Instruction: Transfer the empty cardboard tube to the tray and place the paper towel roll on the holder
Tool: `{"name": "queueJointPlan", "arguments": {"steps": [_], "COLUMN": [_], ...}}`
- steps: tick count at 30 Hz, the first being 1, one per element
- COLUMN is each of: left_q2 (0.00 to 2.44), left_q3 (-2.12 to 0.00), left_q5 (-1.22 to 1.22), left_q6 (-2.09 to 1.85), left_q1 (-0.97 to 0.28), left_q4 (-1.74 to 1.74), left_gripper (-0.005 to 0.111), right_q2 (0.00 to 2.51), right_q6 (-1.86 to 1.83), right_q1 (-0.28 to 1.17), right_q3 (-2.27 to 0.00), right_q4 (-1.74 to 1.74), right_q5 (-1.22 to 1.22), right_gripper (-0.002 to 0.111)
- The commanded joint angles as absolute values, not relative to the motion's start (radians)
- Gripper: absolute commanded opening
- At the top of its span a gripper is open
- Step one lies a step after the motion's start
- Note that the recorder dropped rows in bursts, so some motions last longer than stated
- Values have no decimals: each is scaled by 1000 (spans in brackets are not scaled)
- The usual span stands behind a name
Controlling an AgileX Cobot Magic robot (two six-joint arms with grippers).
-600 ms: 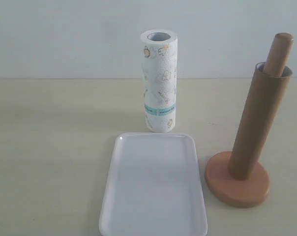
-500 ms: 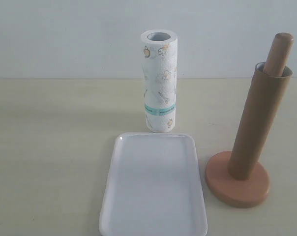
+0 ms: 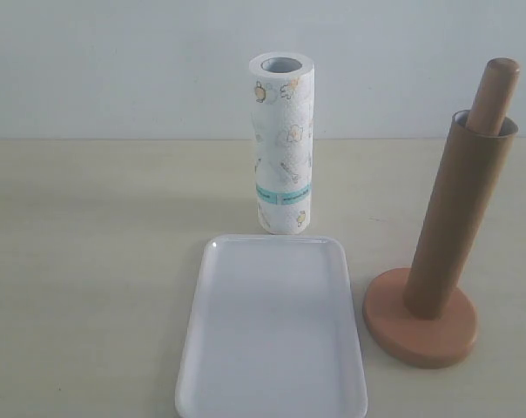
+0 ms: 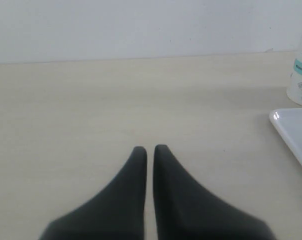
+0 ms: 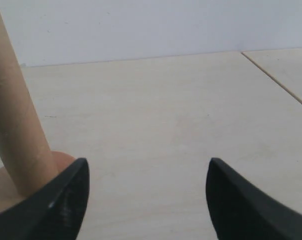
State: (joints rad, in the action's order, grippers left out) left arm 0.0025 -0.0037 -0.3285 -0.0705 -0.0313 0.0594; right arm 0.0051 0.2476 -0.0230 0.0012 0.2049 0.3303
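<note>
The empty cardboard tube stands slipped over the post of the wooden holder at the right, with the post's rounded tip sticking out on top. Upright behind the white tray stands the paper towel roll. Neither gripper shows in the exterior view. My left gripper is shut on nothing above bare table, with the tray's corner and the roll's foot at the edge of its view. My right gripper is open and empty, the tube beside one finger.
The pale wooden table runs to a plain white wall behind. A seam between table boards shows in the right wrist view.
</note>
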Motion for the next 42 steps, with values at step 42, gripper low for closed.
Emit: {"name": "queueJointPlan", "arguments": {"steps": [42], "left_q2": [0], "left_q3": [0], "left_q5": [-313], "left_q6": [-76], "left_q1": [-28], "left_q4": [67], "left_gripper": [4], "right_q2": [464], "right_q6": [1421], "right_q1": [-30], "right_q3": [-336], "right_q4": [1252], "right_q5": [-405], "right_gripper": [63]}}
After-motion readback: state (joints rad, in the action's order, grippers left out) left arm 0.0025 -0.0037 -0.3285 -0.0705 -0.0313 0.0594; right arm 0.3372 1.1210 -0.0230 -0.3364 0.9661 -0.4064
